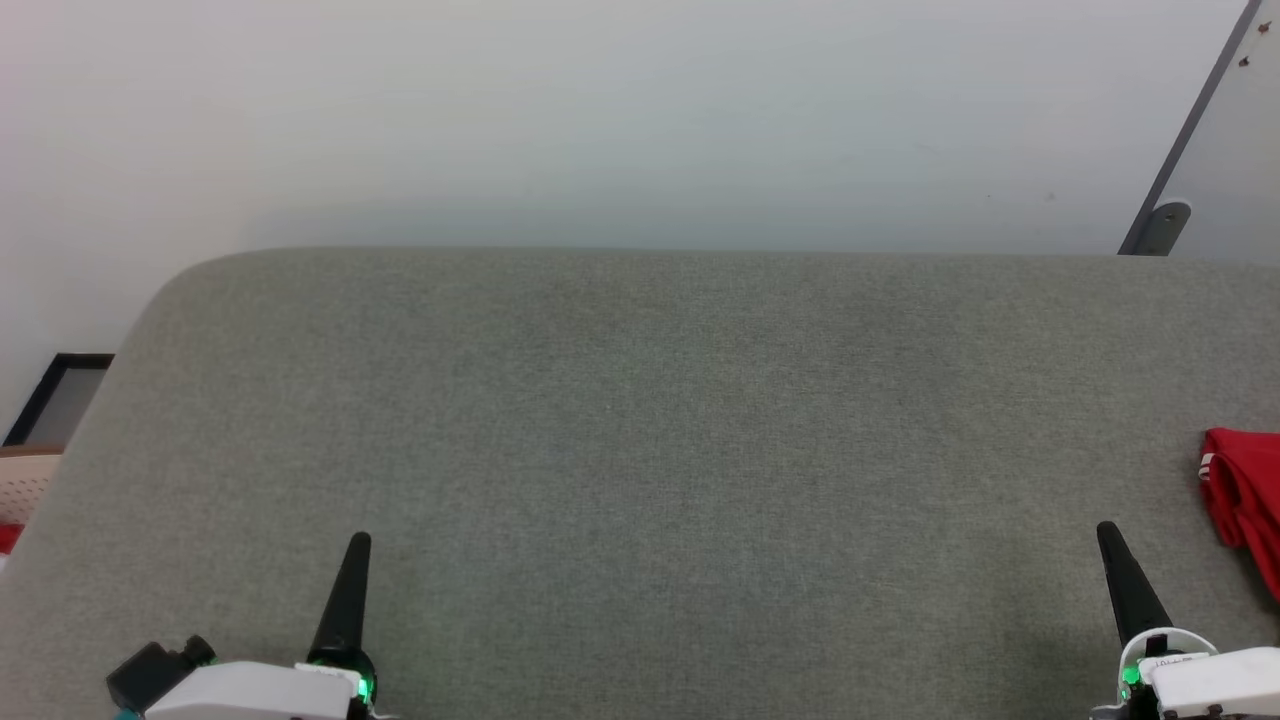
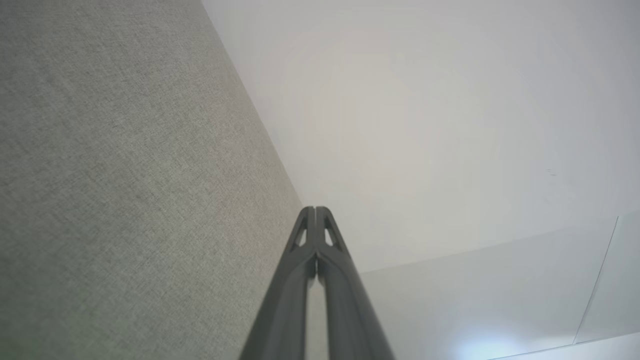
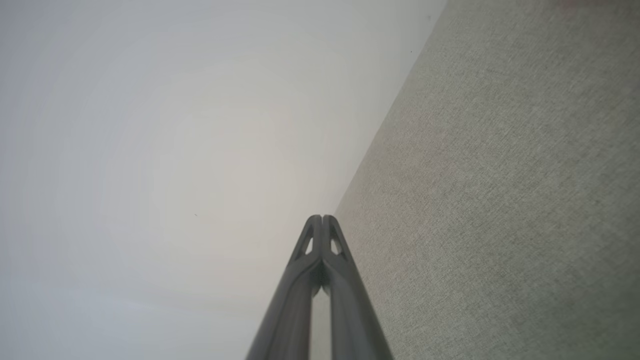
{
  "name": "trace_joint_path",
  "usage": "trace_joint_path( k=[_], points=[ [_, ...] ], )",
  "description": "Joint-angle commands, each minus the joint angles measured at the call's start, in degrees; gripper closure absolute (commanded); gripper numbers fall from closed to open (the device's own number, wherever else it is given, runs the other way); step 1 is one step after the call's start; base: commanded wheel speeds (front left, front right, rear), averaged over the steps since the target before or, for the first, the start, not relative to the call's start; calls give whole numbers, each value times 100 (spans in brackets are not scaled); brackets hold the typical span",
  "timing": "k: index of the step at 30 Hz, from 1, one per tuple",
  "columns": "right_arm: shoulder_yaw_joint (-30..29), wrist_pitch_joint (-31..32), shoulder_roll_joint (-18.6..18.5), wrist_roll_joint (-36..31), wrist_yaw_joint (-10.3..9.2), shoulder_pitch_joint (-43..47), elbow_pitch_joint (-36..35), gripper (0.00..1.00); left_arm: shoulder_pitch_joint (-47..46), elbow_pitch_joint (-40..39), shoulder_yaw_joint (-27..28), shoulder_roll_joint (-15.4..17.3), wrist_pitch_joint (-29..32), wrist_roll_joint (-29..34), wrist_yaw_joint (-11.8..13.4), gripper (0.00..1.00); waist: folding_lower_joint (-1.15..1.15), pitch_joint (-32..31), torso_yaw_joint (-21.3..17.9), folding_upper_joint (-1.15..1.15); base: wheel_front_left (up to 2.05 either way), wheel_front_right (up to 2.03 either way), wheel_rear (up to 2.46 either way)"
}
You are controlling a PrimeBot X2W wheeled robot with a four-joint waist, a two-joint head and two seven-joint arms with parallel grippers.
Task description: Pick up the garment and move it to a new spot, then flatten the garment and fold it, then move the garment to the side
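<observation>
The garment (image 1: 1245, 500), bright red with a bit of white striped trim on its left edge, lies bunched on the grey fabric surface (image 1: 640, 420) at the far right, cut off by the picture's edge. My right gripper (image 1: 1105, 530) is shut and empty, a short way to the left of the garment and not touching it. At the lower left my left gripper (image 1: 360, 540) is also shut and empty, far from the garment. In the wrist views the left gripper (image 2: 315, 210) and the right gripper (image 3: 322, 217) each show fingers pressed together, pointing past the surface's edge toward a pale wall.
Beyond the surface's left edge stands a beige perforated basket (image 1: 25, 480) with a scrap of red (image 1: 8, 537) by it, and a dark-framed panel (image 1: 60, 400). A grey board with a bracket (image 1: 1165, 225) leans at the top right. A pale wall runs behind.
</observation>
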Motion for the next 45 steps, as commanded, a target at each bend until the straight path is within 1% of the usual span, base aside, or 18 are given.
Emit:
trace_joint_path(
  k=[1, 18, 45],
  points=[
    [-35, 18, 11, 99, -5, -139, -12, 100, -93, -11, 32, 5, 13, -94, -13, 100, 0, 2, -3, 0, 0, 0, 0],
    [-50, 141, 86, 805, -6, -335, 194, 100, -282, 136, 124, -83, 242, -819, -16, 100, 0, 46, -78, 0, 0, 0, 0],
    [-71, 314, 185, 1744, -8, -608, 473, 100, -538, 335, 262, -204, 551, -1756, -20, 100, 0, 114, -195, 0, 0, 0, 0]
  ],
)
